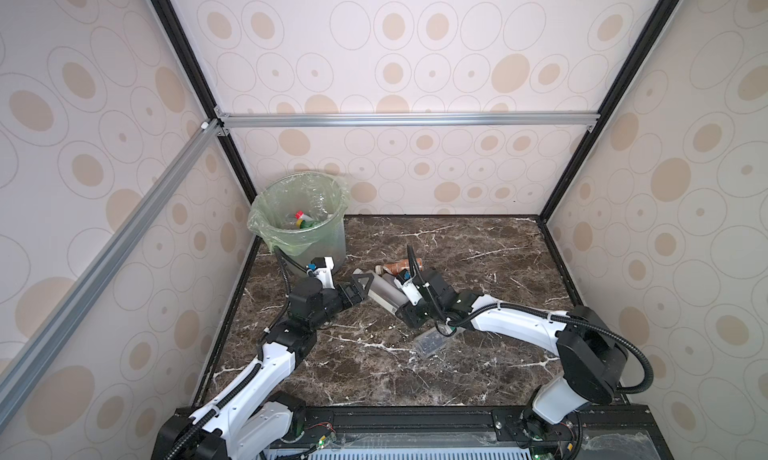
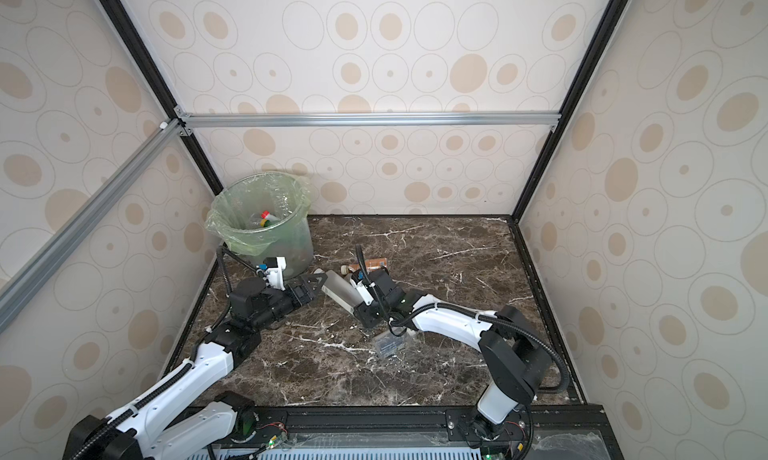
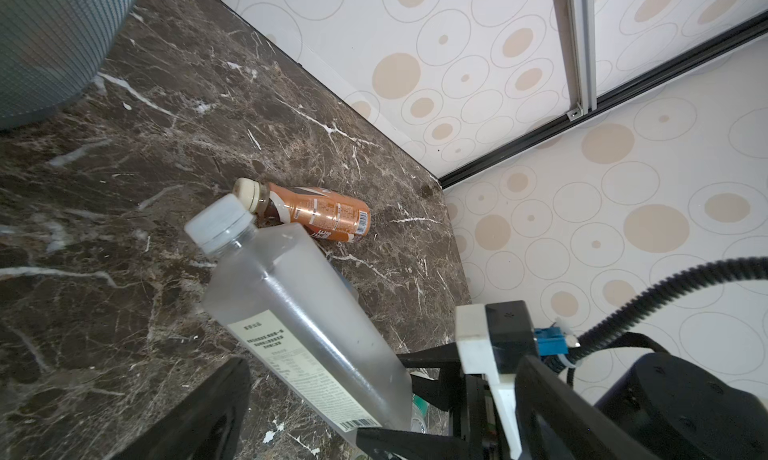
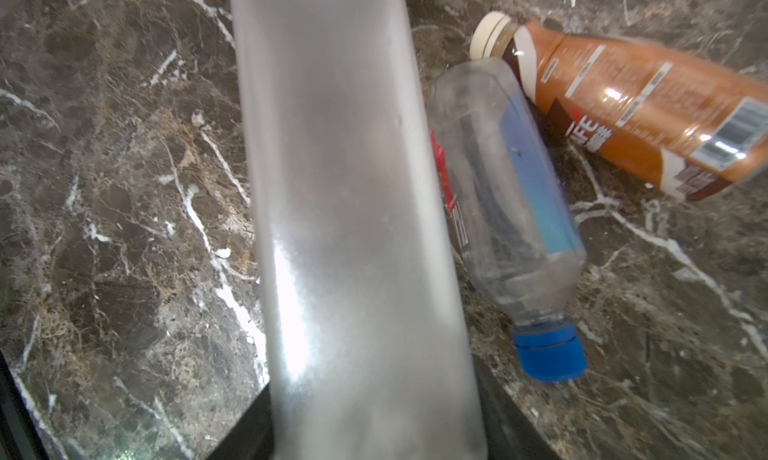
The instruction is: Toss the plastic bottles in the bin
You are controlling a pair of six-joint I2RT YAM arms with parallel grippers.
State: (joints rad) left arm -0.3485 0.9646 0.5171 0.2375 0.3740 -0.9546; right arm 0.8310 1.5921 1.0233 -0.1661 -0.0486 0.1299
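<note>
The frosted, square-sided clear plastic bottle with its pale cap hangs tilted above the dark marble table, base clamped between your right fingers. Your left fingers stand spread wide either side of its body (no contact that I can see), probably for a handover: the round, green-bagged plastic bin sits on their side, behind them.

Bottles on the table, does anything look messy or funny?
Yes. The brown-labelled bottle and blue-capped bottle lie tipped over on the marble table, not in the bin. The right gripper holds the frosted bottle tilted. Nothing looks spilled.
</note>
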